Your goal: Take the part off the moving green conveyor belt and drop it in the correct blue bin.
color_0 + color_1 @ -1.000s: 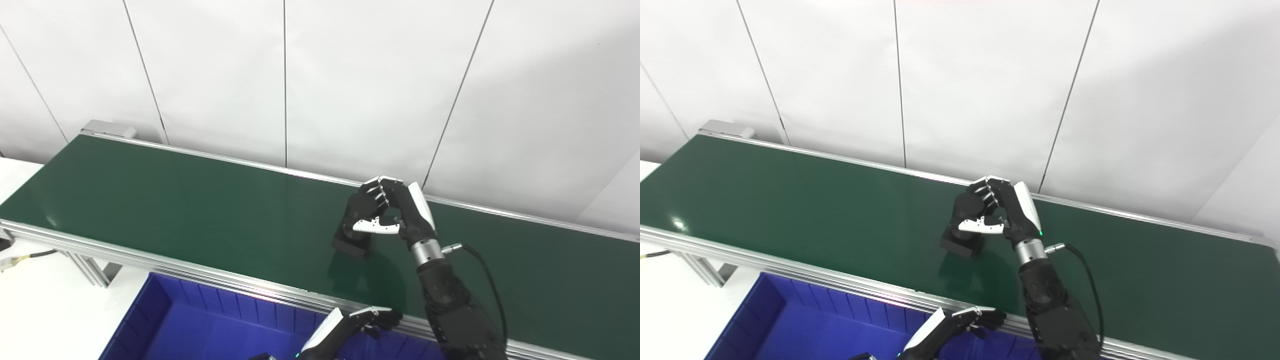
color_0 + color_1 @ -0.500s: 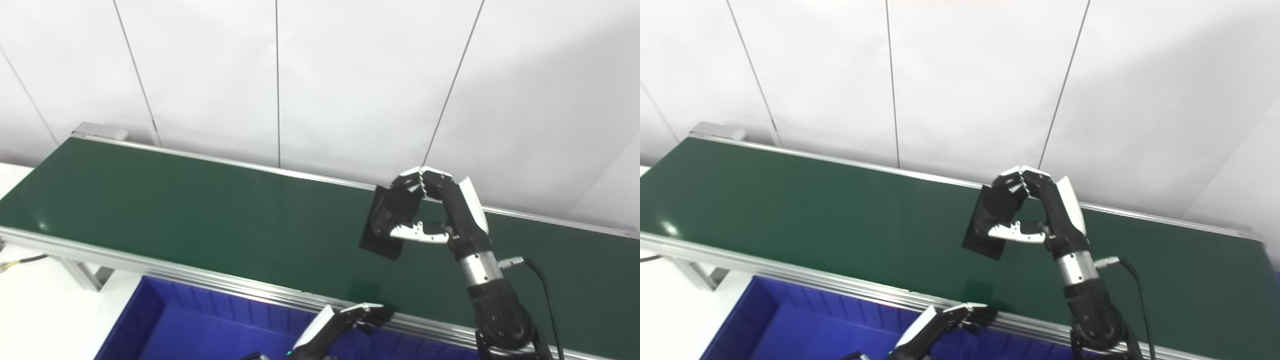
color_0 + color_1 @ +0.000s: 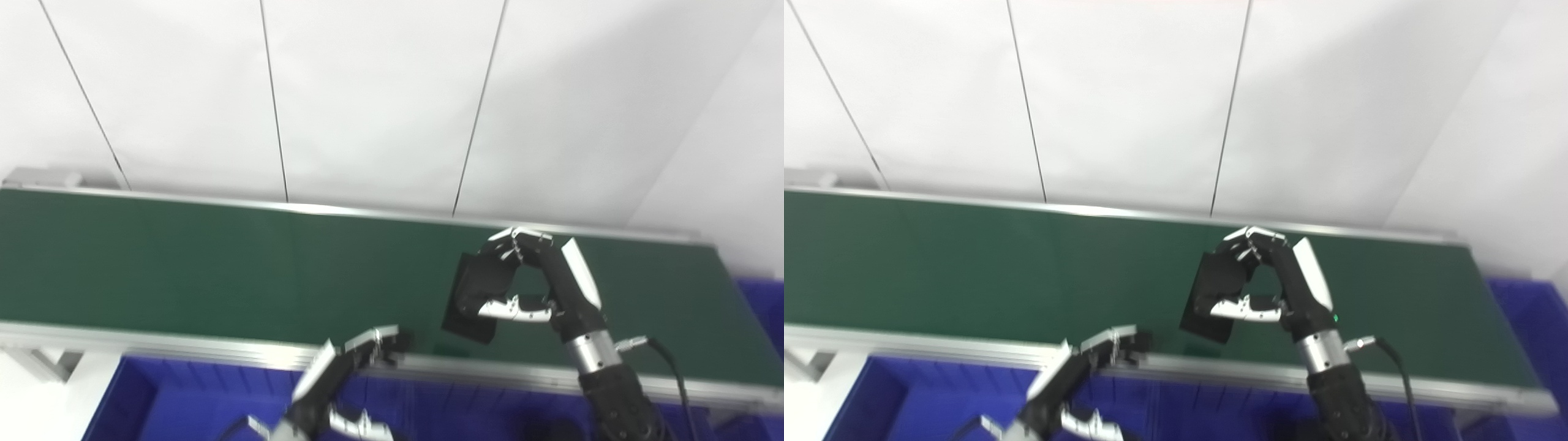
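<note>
A flat black block-shaped part (image 3: 474,294) hangs above the green conveyor belt (image 3: 184,263), lifted off its surface. My right hand (image 3: 533,282) is shut on it, fingers over its top edge and thumb across its lower face (image 3: 1213,300). The part's small shadow lies on the belt near the front rail. My left hand (image 3: 343,373) is low at the front rail, over the blue bin (image 3: 202,398), with fingers apart and nothing in it (image 3: 1078,373).
An aluminium rail (image 3: 153,346) runs along the belt's front edge. A second blue bin (image 3: 762,306) shows past the belt's right end. A white panelled wall stands behind the belt. A black cable (image 3: 670,373) trails from my right wrist.
The camera has swung right, bringing the belt's right end and far bin into view. My right hand has raised the part off the belt. My left hand has come up higher.
</note>
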{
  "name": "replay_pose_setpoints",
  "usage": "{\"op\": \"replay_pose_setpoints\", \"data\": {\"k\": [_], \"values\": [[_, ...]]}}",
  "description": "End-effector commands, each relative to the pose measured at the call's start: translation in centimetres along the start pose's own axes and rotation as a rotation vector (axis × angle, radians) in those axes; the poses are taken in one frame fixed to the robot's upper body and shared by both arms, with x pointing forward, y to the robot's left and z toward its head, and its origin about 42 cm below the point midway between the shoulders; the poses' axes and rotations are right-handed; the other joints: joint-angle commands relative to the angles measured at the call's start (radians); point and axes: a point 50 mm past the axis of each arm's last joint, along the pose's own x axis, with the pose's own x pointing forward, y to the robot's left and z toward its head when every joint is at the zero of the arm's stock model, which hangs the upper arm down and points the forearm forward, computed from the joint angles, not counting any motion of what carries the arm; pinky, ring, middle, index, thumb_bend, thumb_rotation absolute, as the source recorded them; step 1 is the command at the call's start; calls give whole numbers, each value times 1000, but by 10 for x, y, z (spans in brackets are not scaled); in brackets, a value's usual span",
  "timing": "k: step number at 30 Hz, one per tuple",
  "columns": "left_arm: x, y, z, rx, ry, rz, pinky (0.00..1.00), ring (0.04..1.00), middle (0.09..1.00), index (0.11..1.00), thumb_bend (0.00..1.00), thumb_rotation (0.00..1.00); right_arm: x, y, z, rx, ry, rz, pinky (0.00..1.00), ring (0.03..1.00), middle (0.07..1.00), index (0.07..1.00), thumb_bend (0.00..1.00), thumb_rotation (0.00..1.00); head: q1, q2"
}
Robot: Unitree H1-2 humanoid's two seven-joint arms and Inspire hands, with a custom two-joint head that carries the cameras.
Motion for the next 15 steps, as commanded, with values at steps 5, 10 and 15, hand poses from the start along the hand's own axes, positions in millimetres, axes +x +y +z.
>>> {"op": "replay_pose_setpoints", "data": {"k": [5, 10, 15], "values": [[6, 13, 15, -2, -85, 11, 695, 759, 786, 791, 1000, 140, -27, -7, -5, -11, 27, -40, 311, 370, 444, 506, 529, 0, -52, 30], [5, 25, 23, 3, -105, 38, 679, 761, 784, 792, 1000, 167, -44, -11, -4, -20, 76, -70, 311, 366, 434, 508, 528, 0, -137, 73], [4, 37, 31, -10, -115, 48, 678, 757, 780, 794, 1000, 179, -52, -14, 4, -4, 119, -94, 314, 371, 433, 507, 529, 0, -206, 97]]}}
